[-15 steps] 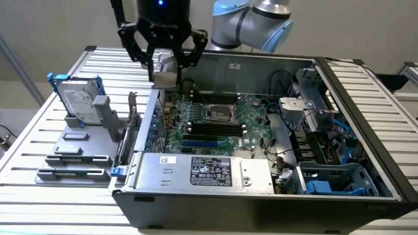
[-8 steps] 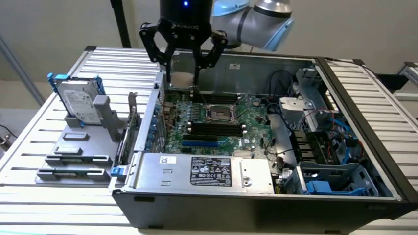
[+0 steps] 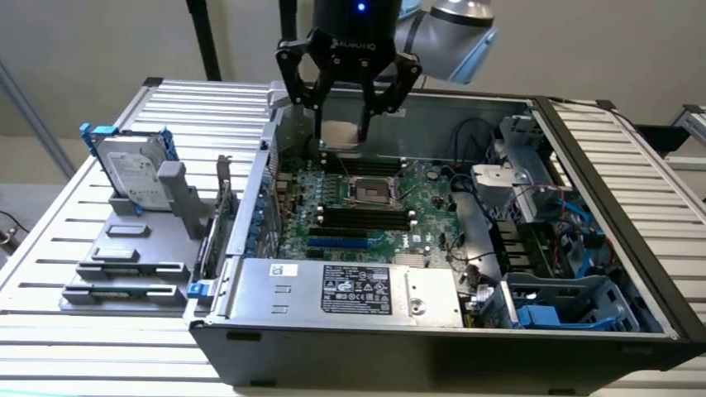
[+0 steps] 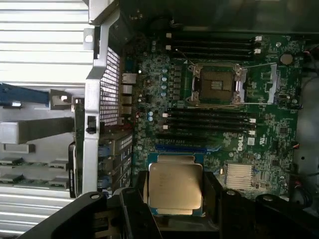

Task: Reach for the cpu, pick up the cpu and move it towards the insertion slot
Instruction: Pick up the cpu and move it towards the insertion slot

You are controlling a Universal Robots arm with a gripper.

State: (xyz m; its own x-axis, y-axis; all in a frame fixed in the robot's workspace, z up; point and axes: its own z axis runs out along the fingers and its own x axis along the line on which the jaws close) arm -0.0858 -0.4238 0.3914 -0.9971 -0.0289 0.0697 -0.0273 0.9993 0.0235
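My claw (image 3: 344,116) is clamped on the cpu (image 3: 337,133), which hangs between my fingers at upper centre of the exterior view, lifted clear above the board in the open computer case (image 3: 441,347). So I judge the pick-up done and the carrying leg in hand. The insertion slot (image 3: 373,193) sits lower in that frame, near the middle of the green motherboard (image 3: 425,215), well apart from the chip.

Closing that gap calls, I think, for travel across the board and then a level descent, with the chip square to the shiny frame (any tilt would risk a bad seat).

The wrist view gives what the exterior view cannot: the cpu's (image 4: 175,186) silvery top face at lower centre, and the slot (image 4: 218,84) in the upper right with its dark centre exposed. The exterior view alone shows the chip's height over the board.
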